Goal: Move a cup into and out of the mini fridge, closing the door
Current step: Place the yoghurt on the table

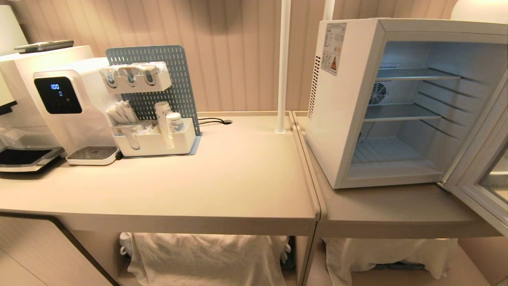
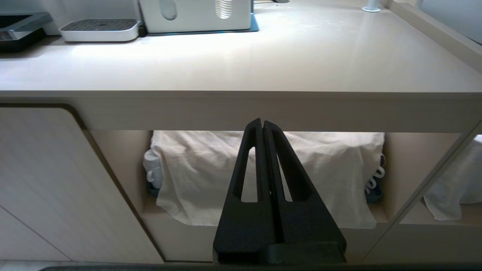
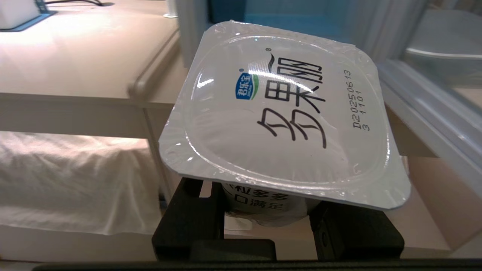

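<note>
At the right of the head view the fridge (image 1: 349,103) stands open, and its wire shelves (image 1: 401,112) divide the room inside. The door (image 1: 482,174) swings out at lower right. The bench (image 1: 238,174) middle is bare; a white pole (image 1: 283,67) rises behind.

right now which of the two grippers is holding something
The right gripper: it is shut on the cup, whose foil lid faces its wrist camera. The left gripper is shut and empty, below the counter edge.
</note>
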